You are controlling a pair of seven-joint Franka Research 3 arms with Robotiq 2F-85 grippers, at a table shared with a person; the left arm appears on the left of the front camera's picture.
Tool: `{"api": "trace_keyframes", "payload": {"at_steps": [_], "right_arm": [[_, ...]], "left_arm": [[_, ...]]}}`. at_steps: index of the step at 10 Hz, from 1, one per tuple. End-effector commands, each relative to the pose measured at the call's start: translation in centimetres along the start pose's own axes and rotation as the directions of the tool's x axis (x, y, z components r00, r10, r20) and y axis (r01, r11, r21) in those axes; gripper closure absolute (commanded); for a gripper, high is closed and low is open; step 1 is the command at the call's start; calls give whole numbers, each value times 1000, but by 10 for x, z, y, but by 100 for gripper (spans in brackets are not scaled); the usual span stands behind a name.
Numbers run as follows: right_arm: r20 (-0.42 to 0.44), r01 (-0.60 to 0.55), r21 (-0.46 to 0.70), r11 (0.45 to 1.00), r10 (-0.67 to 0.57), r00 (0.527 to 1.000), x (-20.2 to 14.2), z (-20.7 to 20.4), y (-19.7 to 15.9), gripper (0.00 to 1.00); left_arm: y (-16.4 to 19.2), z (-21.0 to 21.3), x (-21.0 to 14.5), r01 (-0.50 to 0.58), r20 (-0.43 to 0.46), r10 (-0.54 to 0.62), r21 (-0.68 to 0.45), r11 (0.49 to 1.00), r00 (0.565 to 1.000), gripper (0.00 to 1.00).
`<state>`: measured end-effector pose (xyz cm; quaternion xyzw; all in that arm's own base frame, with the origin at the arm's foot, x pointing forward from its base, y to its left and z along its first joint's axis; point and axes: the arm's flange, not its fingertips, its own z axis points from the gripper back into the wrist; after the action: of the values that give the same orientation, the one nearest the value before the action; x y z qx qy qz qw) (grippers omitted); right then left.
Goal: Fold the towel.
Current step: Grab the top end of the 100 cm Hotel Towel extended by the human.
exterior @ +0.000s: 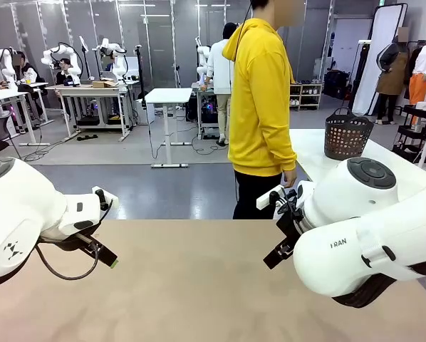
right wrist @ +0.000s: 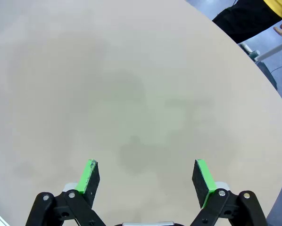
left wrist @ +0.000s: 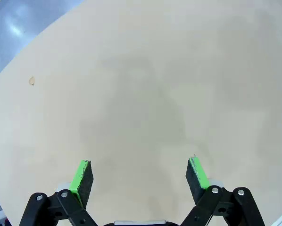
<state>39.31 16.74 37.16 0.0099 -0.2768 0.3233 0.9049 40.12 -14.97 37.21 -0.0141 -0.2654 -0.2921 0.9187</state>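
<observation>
We hold our left hand (left wrist: 141, 170) and right hand (right wrist: 145, 172) wide open, gripping nothing, each hovering over the tan table (exterior: 191, 292). A person (exterior: 259, 107) in yellow stands at twelve o'clock.

Bright, even light; faint soft shadows; wrist views bend at the edges.

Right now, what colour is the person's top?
Yellow top; the front view shows it best.
</observation>
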Motion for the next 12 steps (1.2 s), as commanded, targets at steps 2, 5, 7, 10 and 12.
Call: {"api": "trace_keyframes", "payload": {"at_steps": [2, 5, 7, 10, 12], "right_arm": [[0, 3, 0, 1000, -3, 1000, 0, 0, 0, 0], [0, 3, 0, 1000, -3, 1000, 0, 0, 0, 0], [18, -7, -11, 1000, 7, 1000, 11, 17, -12, 0], [24, 82, 134, 988, -86, 996, 32, 76, -61, 0], [41, 149, 371, 917, -176, 984, 30, 111, -97, 0]], "left_arm": [[0, 0, 0, -1, 0, 1, 0, 1000, 1000, 0], [0, 0, 0, -1, 0, 1, 0, 1000, 1000, 0], [6, 15, 16, -2, 4, 2, 5, 1000, 1000, 0], [38, 79, 44, -113, 49, 126, -215, 970, 991, 0], [71, 120, 40, -215, -2, 233, -391, 895, 973, 0]]}}
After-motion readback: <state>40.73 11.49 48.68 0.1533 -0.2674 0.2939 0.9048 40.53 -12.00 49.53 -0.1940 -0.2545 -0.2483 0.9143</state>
